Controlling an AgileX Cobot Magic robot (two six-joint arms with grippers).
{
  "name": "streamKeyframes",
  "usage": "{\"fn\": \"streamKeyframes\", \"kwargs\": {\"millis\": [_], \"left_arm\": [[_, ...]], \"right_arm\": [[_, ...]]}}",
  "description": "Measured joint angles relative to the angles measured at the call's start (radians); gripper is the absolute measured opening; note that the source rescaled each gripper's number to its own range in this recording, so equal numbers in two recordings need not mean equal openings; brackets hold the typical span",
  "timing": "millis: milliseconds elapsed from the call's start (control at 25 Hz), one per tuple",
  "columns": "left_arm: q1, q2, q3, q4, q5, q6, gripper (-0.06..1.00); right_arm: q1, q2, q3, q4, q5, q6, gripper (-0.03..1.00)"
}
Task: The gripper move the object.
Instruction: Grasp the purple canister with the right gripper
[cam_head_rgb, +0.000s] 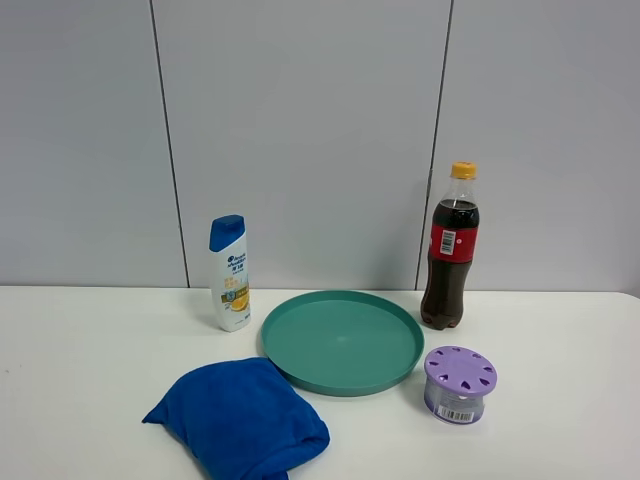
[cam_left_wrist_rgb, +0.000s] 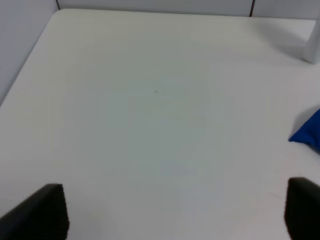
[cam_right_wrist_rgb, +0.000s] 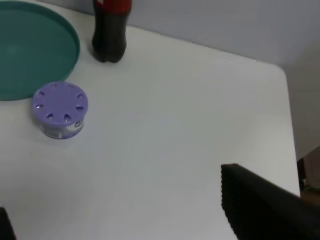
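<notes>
Nothing gripped yet, so probably at the approach stage. Small squat clear jar with a lilac petal-holed lid (cam_head_rgb: 460, 384) standing upright on the white worktop (cam_head_rgb: 560, 440), just beside the front right rim of the round teal plastic plate (cam_head_rgb: 340, 342), seemingly not touching, and in front of the dark cola bottle with red label and orange cap (cam_head_rgb: 450, 250). Right tool (cam_right_wrist_rgb: 115, 205) spread wide, nothing between the fingers (cam_right_wrist_rgb: 260, 205), hanging well apart from the jar. Left tool (cam_left_wrist_rgb: 175, 212) spread wide as well, over bare worktop, holding nothing.

Best bet: use the right tool, being nearer. Come down straight over the lid, straddle the round wall under the lid rim, line up the fingers away from the plate edge, then close gently, slippery-looking plastic. Lift straight before going sideways.

Headcount: one jar, one plate, one cola bottle, one tall white shampoo bottle with a blue cap (cam_head_rgb: 230, 273), one crumpled blue cloth (cam_head_rgb: 240, 415), two tools.
</notes>
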Motion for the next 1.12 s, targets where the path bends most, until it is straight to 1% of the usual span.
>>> {"fn": "streamKeyframes", "kwargs": {"millis": [80, 160, 240, 320, 400, 480, 520, 600, 680, 840, 1000, 1120], "left_arm": [[0.000, 0.000, 0.000, 0.000, 0.000, 0.000, 1.00], [0.000, 0.000, 0.000, 0.000, 0.000, 0.000, 1.00], [0.000, 0.000, 0.000, 0.000, 0.000, 0.000, 1.00], [0.000, 0.000, 0.000, 0.000, 0.000, 0.000, 1.00], [0.000, 0.000, 0.000, 0.000, 0.000, 0.000, 1.00], [0.000, 0.000, 0.000, 0.000, 0.000, 0.000, 1.00], [0.000, 0.000, 0.000, 0.000, 0.000, 0.000, 1.00], [0.000, 0.000, 0.000, 0.000, 0.000, 0.000, 1.00], [0.000, 0.000, 0.000, 0.000, 0.000, 0.000, 1.00], [0.000, 0.000, 0.000, 0.000, 0.000, 0.000, 1.00], [0.000, 0.000, 0.000, 0.000, 0.000, 0.000, 1.00], [0.000, 0.000, 0.000, 0.000, 0.000, 0.000, 1.00]], "right_arm": [[0.000, 0.134, -0.082, -0.018, -0.003, 0.014, 0.31], [0.000, 0.266, -0.142, -0.058, -0.004, 0.080, 0.31], [0.003, 0.411, -0.171, -0.104, -0.004, 0.151, 0.34], [0.024, 0.538, -0.180, -0.166, -0.005, 0.203, 0.42], [0.058, 0.666, -0.181, -0.234, -0.019, 0.252, 0.53], [0.094, 0.761, -0.181, -0.277, -0.059, 0.304, 0.65], [0.109, 0.804, -0.181, -0.288, -0.089, 0.322, 0.68], [0.135, 0.872, -0.181, -0.290, -0.142, 0.342, 0.72], [0.156, 0.931, -0.181, -0.279, -0.195, 0.348, 0.72], [0.171, 1.015, -0.182, -0.256, -0.297, 0.351, 0.74], [0.178, 1.095, -0.182, -0.251, -0.374, 0.351, 0.74], [0.203, 1.148, -0.182, -0.235, -0.434, 0.345, 0.74]]}}
